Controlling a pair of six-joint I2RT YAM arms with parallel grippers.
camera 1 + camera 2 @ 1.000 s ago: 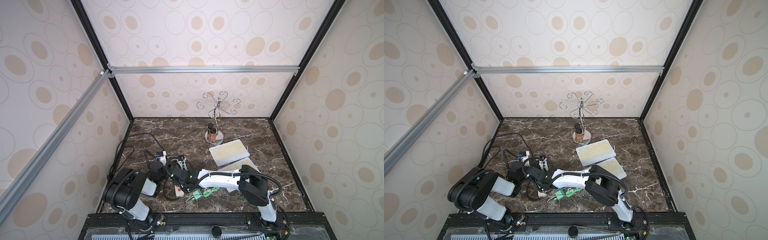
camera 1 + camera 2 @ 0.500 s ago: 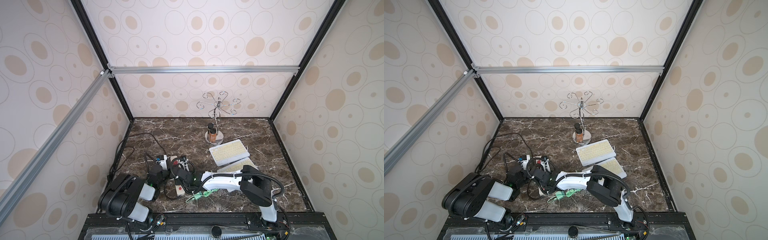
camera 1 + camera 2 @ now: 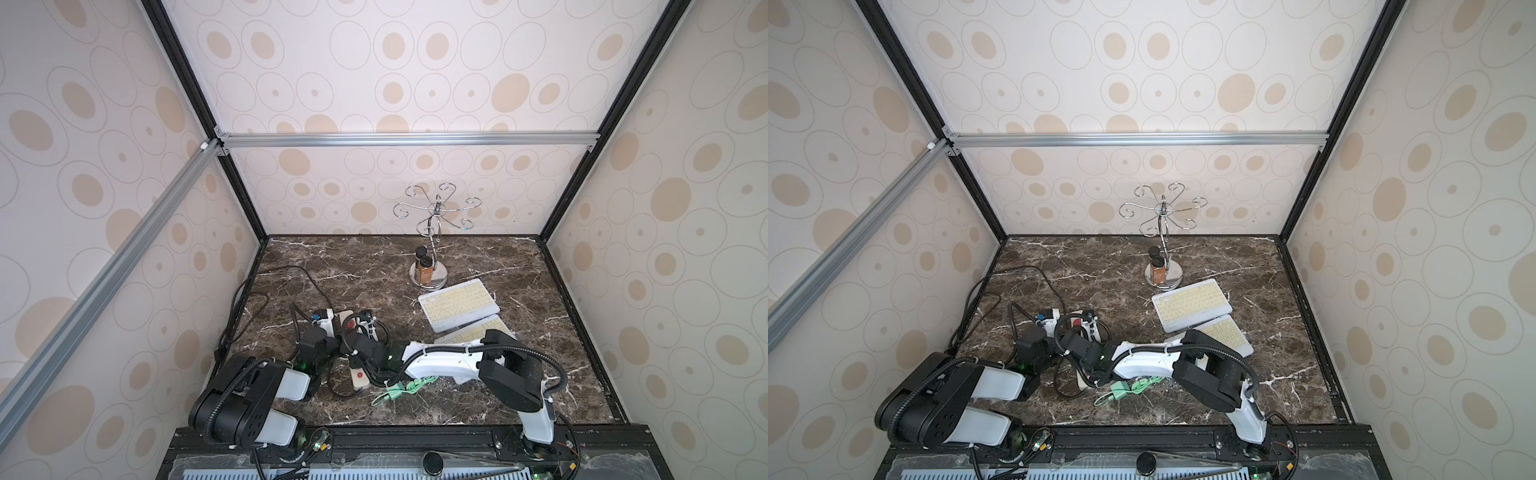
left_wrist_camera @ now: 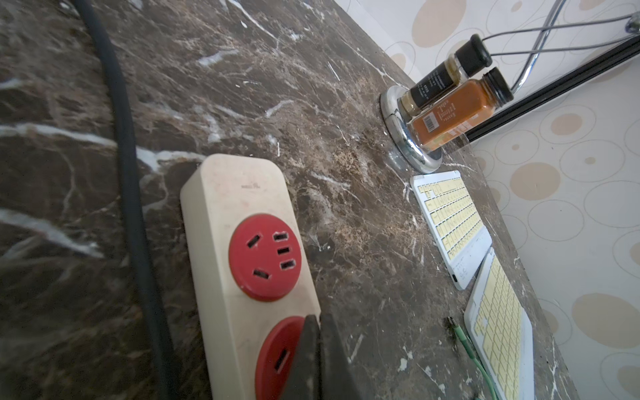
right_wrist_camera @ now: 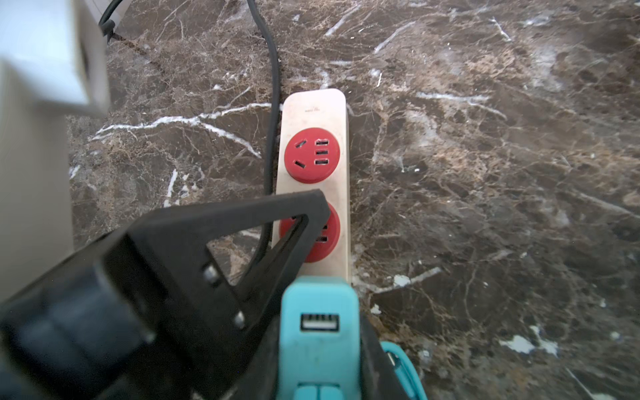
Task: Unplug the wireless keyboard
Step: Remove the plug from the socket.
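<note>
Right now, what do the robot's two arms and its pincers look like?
The left arm and right arm have rounded black joints and white shells, each with a ribbed black hose looped alongside and a small green light. The left gripper has black fingers tapering to wedges.

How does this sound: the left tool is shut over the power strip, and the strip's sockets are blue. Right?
Not quite. The sockets are red, not blue; the left wrist view shows it. The left tool is shut over the power strip.
</note>
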